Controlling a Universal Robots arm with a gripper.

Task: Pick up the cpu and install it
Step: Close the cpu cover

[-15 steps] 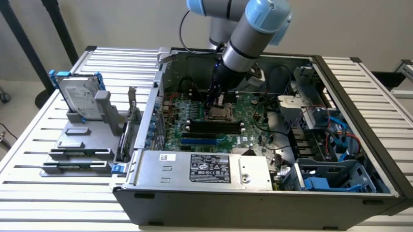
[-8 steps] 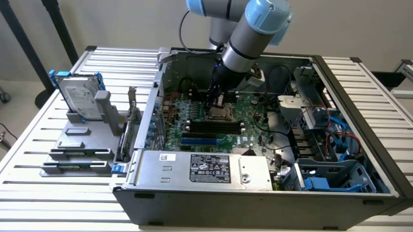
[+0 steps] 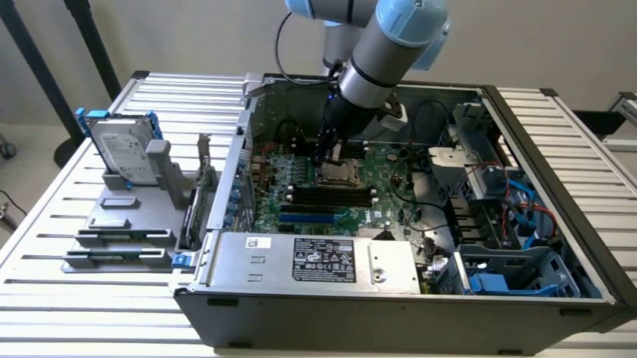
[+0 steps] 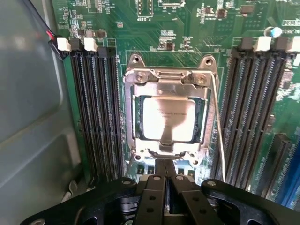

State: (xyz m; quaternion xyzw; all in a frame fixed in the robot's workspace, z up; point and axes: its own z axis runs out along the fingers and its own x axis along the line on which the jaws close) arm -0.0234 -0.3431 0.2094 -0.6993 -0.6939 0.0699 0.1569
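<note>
We see the cpu [image 4: 168, 119] lying flat in its socket on the motherboard [image 3: 298, 205]. Its pale metal top faces up, and the socket frame [image 4: 164, 77] borders it on all four sides. In the exterior view the cpu [image 3: 344, 176] sits near the centre of the frame, inside the open computer case [image 3: 398, 302].

The gripper [image 4: 165, 163] is closed, its two fingers pressed together with nothing between them that we can make out. In the exterior view the gripper [image 3: 326, 159] points down at the board, and the chip lies just to the lower right of its tip, very near.

In the wrist view the fingertips meet right at the socket's near edge, lined up with the chip's middle. The chip is close to square, so we find no long axis to speak of. The thin lever wire [image 4: 219, 131] runs along one side of the socket, between it and a bank of memory slots [image 4: 253, 108].
</note>
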